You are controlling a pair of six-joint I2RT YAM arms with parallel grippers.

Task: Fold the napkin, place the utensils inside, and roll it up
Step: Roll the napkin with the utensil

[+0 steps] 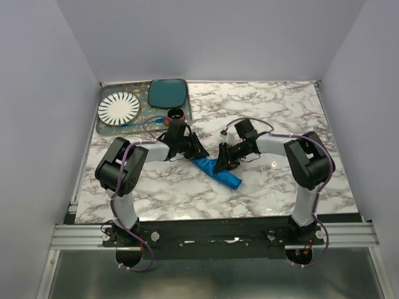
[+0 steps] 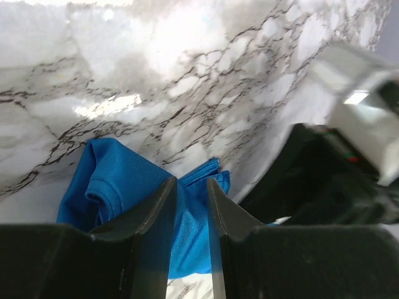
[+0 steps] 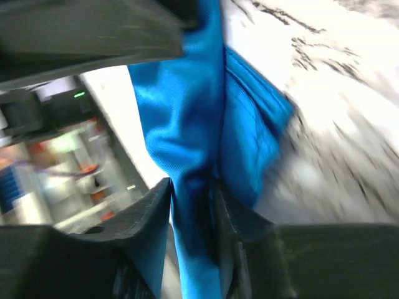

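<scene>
**Bunched napkin wants spreading flat first**

The left hand point(image 2: 191, 184) is nearly together over the bright blue soft cloth napkin point(image 2: 106, 180); I cannot tell whether it pinches. The napkin sits bunched mid-way on the white marble bench point(image 1: 280, 112). The right hand point(image 3: 192, 187) is opening around a fold. Best to draw the corners apart, evenly.

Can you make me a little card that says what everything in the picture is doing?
napkin: blue, bunched up, lying on the marble table
left tool: narrow gap, right at the napkin; grip unclear
right tool: opening around the napkin
tray: far left corner, holding a striped plate and a teal plate
</scene>
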